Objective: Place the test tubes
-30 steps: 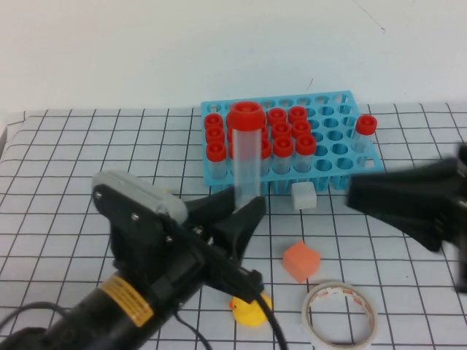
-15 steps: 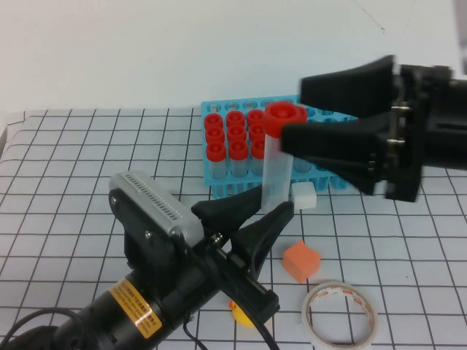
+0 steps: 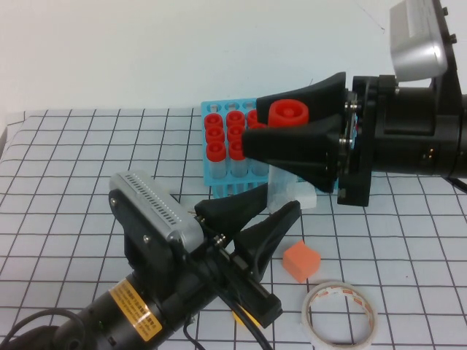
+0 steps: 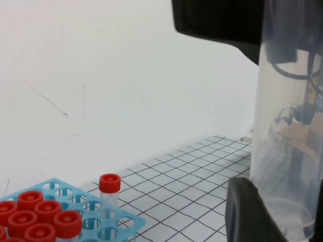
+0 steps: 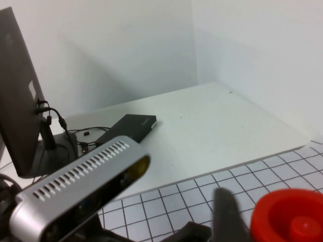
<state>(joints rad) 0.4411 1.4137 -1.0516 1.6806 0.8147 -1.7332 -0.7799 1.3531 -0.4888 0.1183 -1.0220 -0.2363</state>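
Plain white wall (image 3: 146, 51) across the top of the high view, with a faint thin scratch (image 3: 372, 20) at upper right. Below it, counter (image 3: 66, 146) under white sheeting ruled in black squares. Soft, even light. In the right wrist view, white walls meeting in a corner (image 5: 192, 40) at upper centre; flat black box (image 5: 128, 127) and thin cables (image 5: 83, 132) at centre left.

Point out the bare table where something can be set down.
Free: the grid left of the rack, and right of the tape roll. Crowded: the middle, with the left gripper gripping the tube, the right gripper at its cap, the orange block in front.
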